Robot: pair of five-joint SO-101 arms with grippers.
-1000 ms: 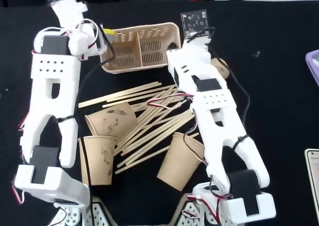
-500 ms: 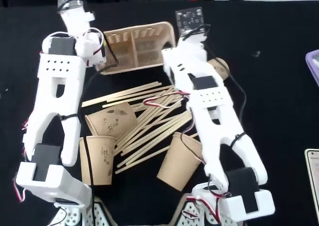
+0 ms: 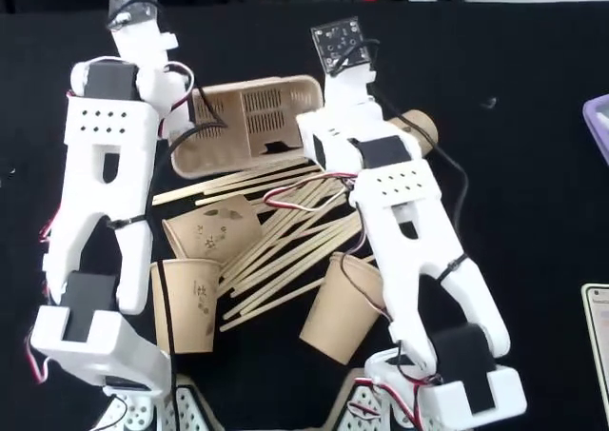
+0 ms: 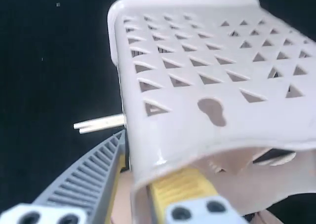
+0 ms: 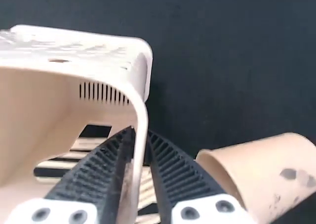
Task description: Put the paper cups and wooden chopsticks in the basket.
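The beige slotted basket [image 3: 249, 119] is tipped on its side at the back of the black table, its opening toward the chopstick pile, and held between both arms. My left gripper [image 4: 129, 160] is shut on its wall [image 4: 207, 85]. My right gripper [image 5: 137, 137] is shut on the opposite rim [image 5: 140, 100]. Several wooden chopsticks [image 3: 285, 231] lie fanned out in front of the basket. Paper cups lie on their sides: one [image 3: 211, 229] left of the pile, one [image 3: 186, 303] nearer, one [image 3: 343, 307] by the right arm, one [image 3: 417, 127] behind it, also seen as a cup [image 5: 256, 169].
A purple object [image 3: 599, 127] and a card [image 3: 598, 341] sit at the table's right edge. Both arm bases stand at the front edge. Chopstick ends [image 4: 98, 123] poke out beside the basket.
The basket has been tipped from upright onto its side and shifted left and forward. Both arms turned with it, the right keeping hold and the left closing on its wall.
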